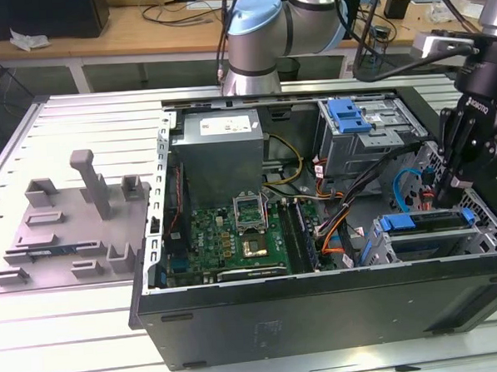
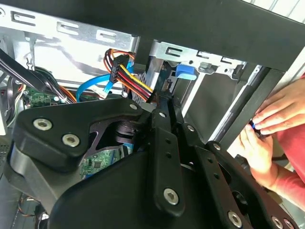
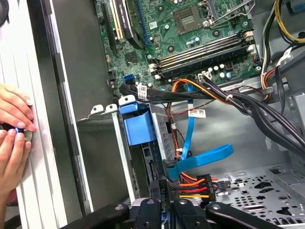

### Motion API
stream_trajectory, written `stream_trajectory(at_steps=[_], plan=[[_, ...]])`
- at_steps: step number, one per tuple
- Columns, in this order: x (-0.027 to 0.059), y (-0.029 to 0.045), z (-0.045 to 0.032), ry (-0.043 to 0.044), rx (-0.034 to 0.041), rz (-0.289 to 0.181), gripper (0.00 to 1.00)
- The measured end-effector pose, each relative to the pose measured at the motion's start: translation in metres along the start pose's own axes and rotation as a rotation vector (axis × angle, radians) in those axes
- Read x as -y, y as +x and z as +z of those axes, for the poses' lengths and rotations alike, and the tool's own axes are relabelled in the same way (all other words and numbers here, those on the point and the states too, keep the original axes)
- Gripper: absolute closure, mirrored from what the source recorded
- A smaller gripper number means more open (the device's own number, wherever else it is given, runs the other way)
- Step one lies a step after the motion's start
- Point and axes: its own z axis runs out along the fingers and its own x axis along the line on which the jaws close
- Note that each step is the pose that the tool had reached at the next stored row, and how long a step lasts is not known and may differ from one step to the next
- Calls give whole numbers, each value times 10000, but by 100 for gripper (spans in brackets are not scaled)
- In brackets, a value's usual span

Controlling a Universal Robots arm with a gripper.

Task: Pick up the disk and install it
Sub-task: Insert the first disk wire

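The disk stands on edge in the lower drive cage at the front right of the open computer case. Its blue caddy edge faces up, with a silver face below it. In the first wrist view the blue caddy end sits at the top of the metal cage. My gripper hangs at the cage's right end in the exterior view, just above the caddy. Its fingers are drawn together with something thin between them. In both wrist views the gripper points into the gap beside the cage, near the cables.
A second drive cage with a blue bracket stands behind. Power and data cables crowd the space by the fingers. The motherboard lies mid-case. A person's hands hold a small object beside the case. A grey fixture sits on the exterior view's left.
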Motion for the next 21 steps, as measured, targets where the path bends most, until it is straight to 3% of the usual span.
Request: stream_trajectory(at_steps=[7,11,17,21], plan=[[4,66,19,17,315,-205,83],[-14,98,22,47,425,-351,83],[-38,107,16,68,423,-418,83],[-47,137,-80,149,415,-718,83]])
